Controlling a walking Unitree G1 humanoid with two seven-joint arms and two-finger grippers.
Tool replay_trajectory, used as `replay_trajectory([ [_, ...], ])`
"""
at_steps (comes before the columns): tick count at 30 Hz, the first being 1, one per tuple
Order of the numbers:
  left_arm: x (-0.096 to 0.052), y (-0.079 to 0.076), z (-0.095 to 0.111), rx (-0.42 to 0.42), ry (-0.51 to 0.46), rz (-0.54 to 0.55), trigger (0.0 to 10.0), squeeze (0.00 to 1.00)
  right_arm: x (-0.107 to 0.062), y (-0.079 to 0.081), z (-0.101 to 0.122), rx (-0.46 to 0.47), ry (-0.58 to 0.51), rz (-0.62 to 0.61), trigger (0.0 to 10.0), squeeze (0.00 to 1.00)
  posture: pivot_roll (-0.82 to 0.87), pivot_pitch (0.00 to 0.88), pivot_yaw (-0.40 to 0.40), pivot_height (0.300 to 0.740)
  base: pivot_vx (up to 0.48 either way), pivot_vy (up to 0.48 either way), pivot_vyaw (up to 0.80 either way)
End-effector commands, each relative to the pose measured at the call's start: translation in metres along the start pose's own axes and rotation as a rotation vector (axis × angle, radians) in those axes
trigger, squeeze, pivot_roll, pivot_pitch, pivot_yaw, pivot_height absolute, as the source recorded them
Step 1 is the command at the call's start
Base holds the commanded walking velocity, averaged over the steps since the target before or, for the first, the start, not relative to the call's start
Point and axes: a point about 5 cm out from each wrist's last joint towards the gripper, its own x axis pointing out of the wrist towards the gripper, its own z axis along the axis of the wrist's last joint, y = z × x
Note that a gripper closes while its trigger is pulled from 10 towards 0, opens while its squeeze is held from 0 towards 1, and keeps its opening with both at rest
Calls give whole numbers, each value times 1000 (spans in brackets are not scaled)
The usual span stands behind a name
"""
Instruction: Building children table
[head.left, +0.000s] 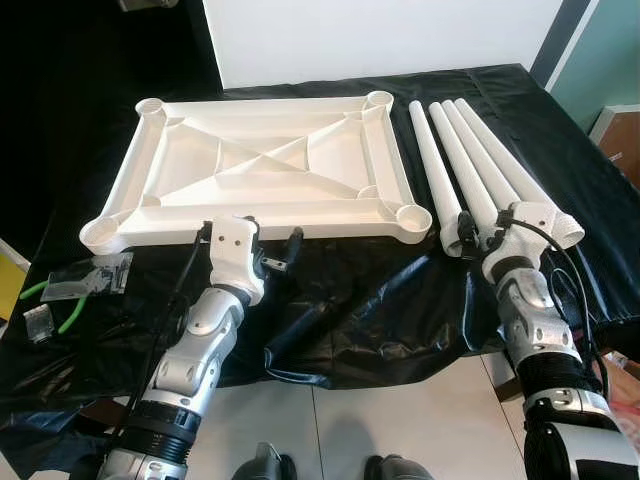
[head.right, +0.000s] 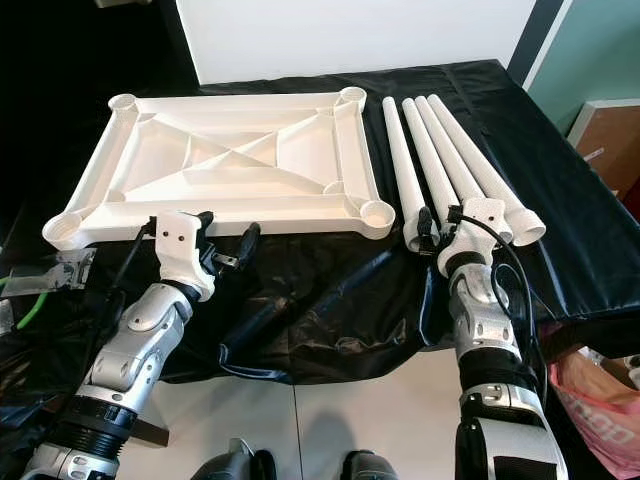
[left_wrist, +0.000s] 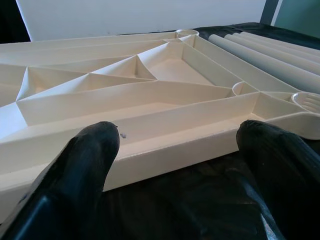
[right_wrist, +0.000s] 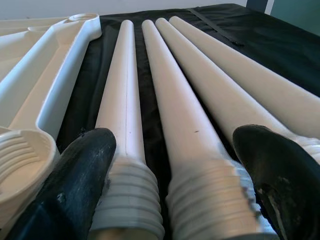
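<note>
A white plastic table top (head.left: 260, 165) lies upside down on a black cloth, its ribs and round corner sockets (head.left: 413, 217) facing up. Several white legs (head.left: 470, 160) lie side by side to its right, threaded ends towards me. My left gripper (head.right: 228, 230) is open just before the top's near rim (left_wrist: 165, 145), with nothing between its fingers. My right gripper (head.left: 487, 225) is open at the near ends of the legs. In the right wrist view its fingers (right_wrist: 75, 170) straddle two threaded leg ends (right_wrist: 200, 195).
Green-handled pliers (head.left: 70, 290) and small plastic bags (head.left: 40, 325) lie on the cloth at the front left. A white board (head.left: 380, 35) stands behind the table. The cloth hangs over the front edge above a tiled floor (head.left: 400, 420). A cardboard box (head.left: 620, 140) is at the right.
</note>
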Motion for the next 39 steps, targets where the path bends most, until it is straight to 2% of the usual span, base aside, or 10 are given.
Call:
replay_trajectory([
  [1, -2, -7, -1, 3, 13, -159, 10000, 0, -10, -4, -33, -3, 167, -8, 10000, 0, -20, 140, 40, 740, 0, 0, 0],
  [13, -4, -7, -1, -2, 22, -160, 10000, 0, -16, 0, -44, -14, 242, 40, 10000, 0, -19, 152, 46, 740, 0, 0, 0],
  [14, -4, -7, -1, -3, 22, -160, 10000, 0, -17, 2, -48, -24, 272, 63, 10000, 341, -19, 153, 48, 740, 0, 0, 0],
  [18, -4, -7, -1, -3, 23, -161, 10000, 0, -19, 4, -53, -37, 308, 88, 10000, 341, -19, 153, 48, 740, 0, 0, 0],
  [19, -5, -7, -1, -4, 24, -161, 10000, 0, -20, 6, -53, -82, 314, 116, 10000, 310, -21, 154, 48, 740, 0, 0, 0],
  [22, -5, -7, -1, -5, 24, -161, 10000, 0, -21, 8, -53, -111, 314, 141, 10000, 337, -21, 154, 48, 740, 0, 0, 0],
  [23, -5, -7, -1, -9, 25, -161, 10000, 0, -22, 11, -51, -157, 302, 177, 10000, 1000, -23, 154, 49, 740, 0, 0, 0],
  [29, -5, -7, -1, -16, 28, -162, 10000, 0, -22, 16, -45, -182, 285, 215, 10000, 1000, -24, 156, 51, 740, 0, 0, 0],
  [38, -6, -8, -2, -20, 32, -165, 10000, 0, -25, 22, -41, -161, 281, 253, 10000, 1000, -24, 152, 53, 740, 0, 0, 0],
  [39, -6, -8, -2, -20, 33, -166, 10000, 0, -25, 23, -39, -142, 274, 260, 10000, 0, -23, 152, 53, 740, 0, 0, 0],
])
